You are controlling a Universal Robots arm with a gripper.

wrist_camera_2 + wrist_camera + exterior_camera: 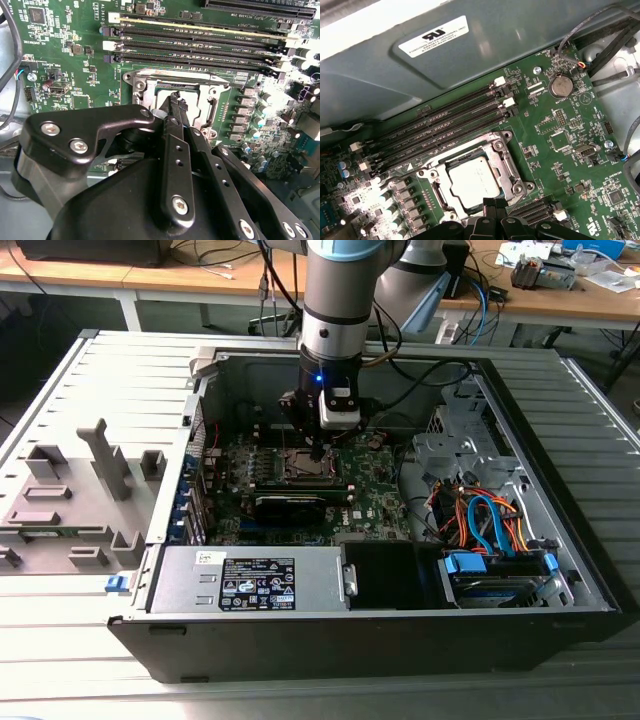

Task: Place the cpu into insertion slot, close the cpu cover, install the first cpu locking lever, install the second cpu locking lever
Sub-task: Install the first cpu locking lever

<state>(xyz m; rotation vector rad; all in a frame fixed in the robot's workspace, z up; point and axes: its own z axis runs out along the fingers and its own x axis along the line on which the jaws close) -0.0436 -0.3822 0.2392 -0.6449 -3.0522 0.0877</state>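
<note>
- An open computer case [300,635] lay on its side on a ribbed grey table [90,630], with the green motherboard [380,490] facing up.
- The robot arm [340,300] reached straight down into the case.
- The gripper [320,448] hung low over the insertion slot [300,468], near the middle of the board.
- In both wrist views its black fingers [176,150] were pressed together at the tips and pinched nothing I could see [492,204].
- The cpu [472,181], a pale silver square, sat inside the slot's metal rim [142,80].
- The cpu cover [506,162] lay flat around it.
- Whether the tips touched the slot, I could not tell.
- Long black memory slots [445,125] ran just beside the slot.
- A coin battery [561,86] sat well apart from it.
</note>
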